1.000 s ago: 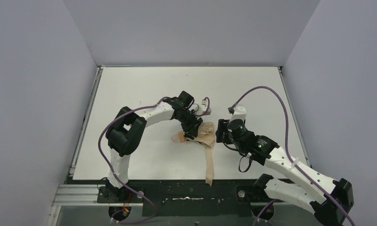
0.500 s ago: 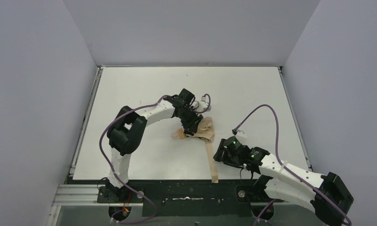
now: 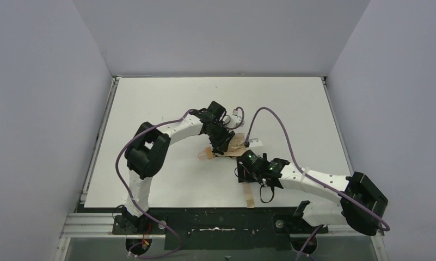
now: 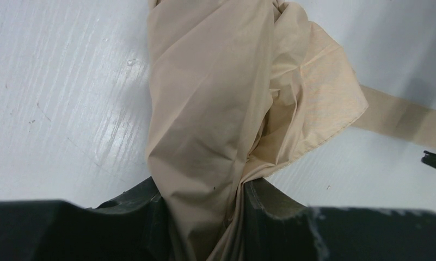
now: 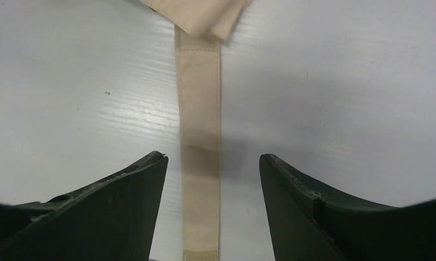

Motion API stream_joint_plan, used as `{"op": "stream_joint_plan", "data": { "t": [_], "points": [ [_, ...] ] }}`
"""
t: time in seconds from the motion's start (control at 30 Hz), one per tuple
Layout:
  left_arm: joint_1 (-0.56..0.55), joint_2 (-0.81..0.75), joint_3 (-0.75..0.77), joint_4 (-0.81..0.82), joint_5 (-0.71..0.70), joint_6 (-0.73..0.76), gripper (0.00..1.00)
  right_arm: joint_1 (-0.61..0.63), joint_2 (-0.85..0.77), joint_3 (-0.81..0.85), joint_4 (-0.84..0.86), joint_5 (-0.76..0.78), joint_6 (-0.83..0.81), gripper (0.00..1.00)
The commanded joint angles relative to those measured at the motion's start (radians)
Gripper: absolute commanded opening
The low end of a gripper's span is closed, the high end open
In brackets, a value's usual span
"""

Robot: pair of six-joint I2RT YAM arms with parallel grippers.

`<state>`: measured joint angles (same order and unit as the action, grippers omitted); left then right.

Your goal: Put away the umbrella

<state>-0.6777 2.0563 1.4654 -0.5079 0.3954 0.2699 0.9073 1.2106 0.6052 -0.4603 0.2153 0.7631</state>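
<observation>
While the left gripper (image 4: 204, 202) pinches the umbrella (image 4: 215, 98), the right gripper (image 5: 213, 159), wide astride its flat-lying strap (image 5: 199, 109), could close on nothing.

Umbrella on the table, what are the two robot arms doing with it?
They are working on putting away the umbrella. The left gripper is squeezed shut on its bunched beige fabric. The right gripper is open and hangs low over the strap, which lies flat on the white table and runs right between its fingers. It has not grabbed the strap yet.
</observation>
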Motion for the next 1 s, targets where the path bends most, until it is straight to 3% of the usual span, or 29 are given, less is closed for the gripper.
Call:
{"op": "stream_joint_plan", "data": {
  "t": [0.0, 0.47, 0.97],
  "points": [
    [0.015, 0.052, 0.011, -0.07, -0.121, 0.008, 0.0, 0.046, 0.084, 0.065, 0.045, 0.141, -0.146, 0.65],
    [0.015, 0.058, 0.019, -0.083, -0.113, 0.011, 0.0, 0.076, 0.233, 0.077, 0.095, 0.1, -0.149, 0.63],
    [0.015, 0.059, 0.019, -0.09, -0.116, 0.017, 0.0, 0.044, 0.31, -0.003, 0.083, 0.008, -0.012, 0.57]
  ]
}}
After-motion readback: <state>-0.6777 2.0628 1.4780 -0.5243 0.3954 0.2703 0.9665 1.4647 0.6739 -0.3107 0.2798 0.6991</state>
